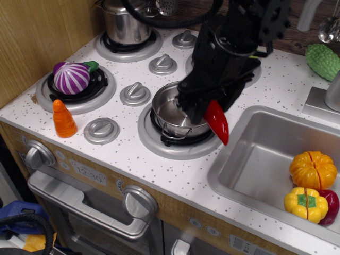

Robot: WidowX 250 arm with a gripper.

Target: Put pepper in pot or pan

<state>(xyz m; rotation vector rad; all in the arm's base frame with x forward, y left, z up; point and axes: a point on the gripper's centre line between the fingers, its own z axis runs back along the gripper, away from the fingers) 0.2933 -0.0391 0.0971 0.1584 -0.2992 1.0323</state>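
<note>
So my gripper (pixel 204 106) clamped the pepper (pixel 217 121), tip down toward counter's front-right, beside pot (pixel 175 113) rim.

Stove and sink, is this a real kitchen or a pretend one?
Most likely a pretend play kitchen: a toy stove burner with a plastic purple onion, a small sink holding plastic vegetables, and an oven door handle below.
</note>
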